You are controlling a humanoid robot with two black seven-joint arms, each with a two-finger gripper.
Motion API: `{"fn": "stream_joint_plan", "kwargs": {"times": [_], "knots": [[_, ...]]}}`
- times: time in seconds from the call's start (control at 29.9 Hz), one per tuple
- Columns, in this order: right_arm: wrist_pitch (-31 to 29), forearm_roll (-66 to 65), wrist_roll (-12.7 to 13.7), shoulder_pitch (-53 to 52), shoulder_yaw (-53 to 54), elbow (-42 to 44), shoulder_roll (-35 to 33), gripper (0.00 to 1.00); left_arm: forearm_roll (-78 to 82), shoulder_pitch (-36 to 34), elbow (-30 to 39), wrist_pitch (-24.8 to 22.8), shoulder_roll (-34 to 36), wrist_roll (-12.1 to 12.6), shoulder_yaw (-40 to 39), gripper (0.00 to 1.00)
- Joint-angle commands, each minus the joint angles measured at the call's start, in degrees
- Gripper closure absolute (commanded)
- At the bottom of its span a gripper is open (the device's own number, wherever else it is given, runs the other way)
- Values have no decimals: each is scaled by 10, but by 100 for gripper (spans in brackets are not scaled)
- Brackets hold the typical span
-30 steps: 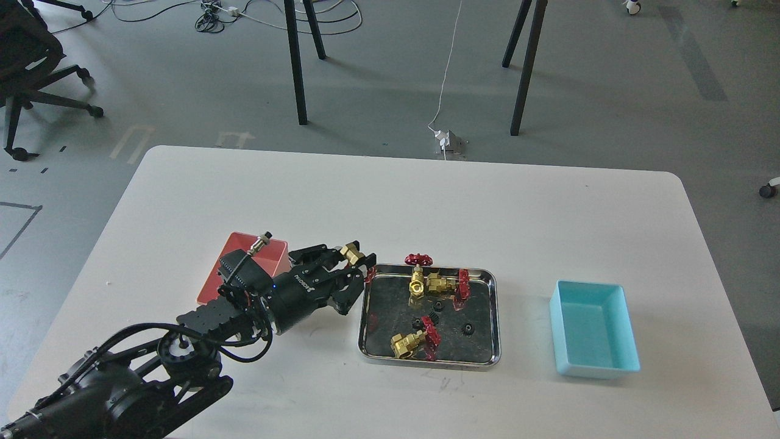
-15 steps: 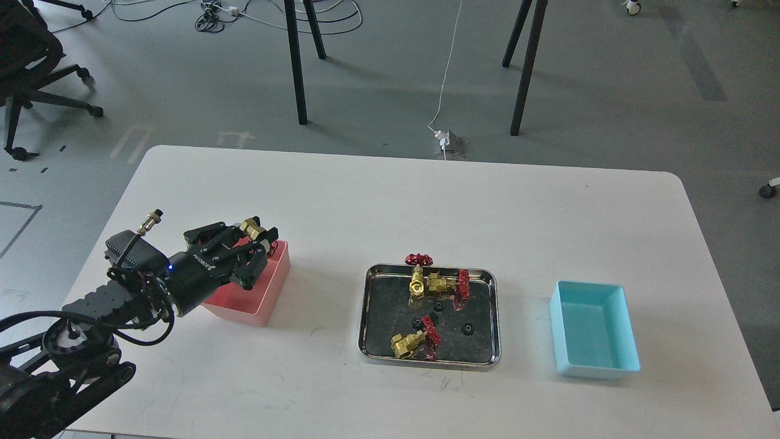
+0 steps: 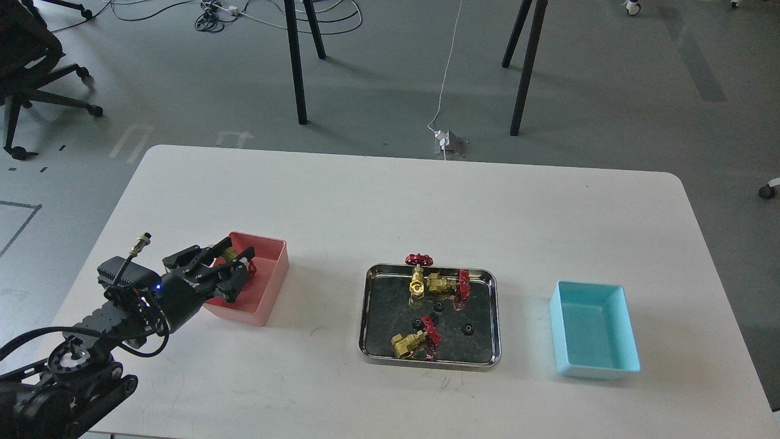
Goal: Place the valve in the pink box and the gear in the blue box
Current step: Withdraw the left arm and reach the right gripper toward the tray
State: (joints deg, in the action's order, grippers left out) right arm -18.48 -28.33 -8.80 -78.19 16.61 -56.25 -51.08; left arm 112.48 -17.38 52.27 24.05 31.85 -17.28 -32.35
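Valve (image 3: 234, 256) pinched between left gripper (image 3: 236, 266) fingers, hanging inside pink box (image 3: 271, 286). Step: deposit. Next: spread fingers, release. Gears (image 3: 468, 329) remain on steel tray (image 3: 493, 317); blue box (image 3: 594, 329) well apart.

A brass-gold valve (image 3: 233, 255) with a red handwheel sits between black fingers over the pink box (image 3: 272, 286), a salmon bin at the table's left. Three more valves (image 3: 434, 283) lie right of it on shiny steel, two far, one near (image 3: 414, 342). Tiny black gears (image 3: 467, 329) rest among them. The empty light-blue box (image 3: 594, 328) stands at the right.
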Motion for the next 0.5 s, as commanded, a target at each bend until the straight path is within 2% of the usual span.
{"fn": "stream_joint_plan", "kwargs": {"times": [0.0, 0.17, 0.3, 0.4, 0.47], "knots": [[-3, -72, 3, 4, -2, -72, -1, 1, -83, -11, 0, -3, 0, 1, -2, 5], [-9, -211, 4, 21, -32, -204, -2, 1, -204, -63, 5, -19, 6, 1, -10, 3], [-45, -336, 3, 21, -91, -302, -1, 1, -393, -134, 5, -70, 38, -1, -27, 3], [-89, -434, -1, 23, -129, -352, 1, 1, -544, -202, 5, -124, 67, -1, -30, 3], [-95, -487, -2, 24, -160, -367, 13, 1, -617, -250, 3, -143, 88, 0, -28, 3]]}}
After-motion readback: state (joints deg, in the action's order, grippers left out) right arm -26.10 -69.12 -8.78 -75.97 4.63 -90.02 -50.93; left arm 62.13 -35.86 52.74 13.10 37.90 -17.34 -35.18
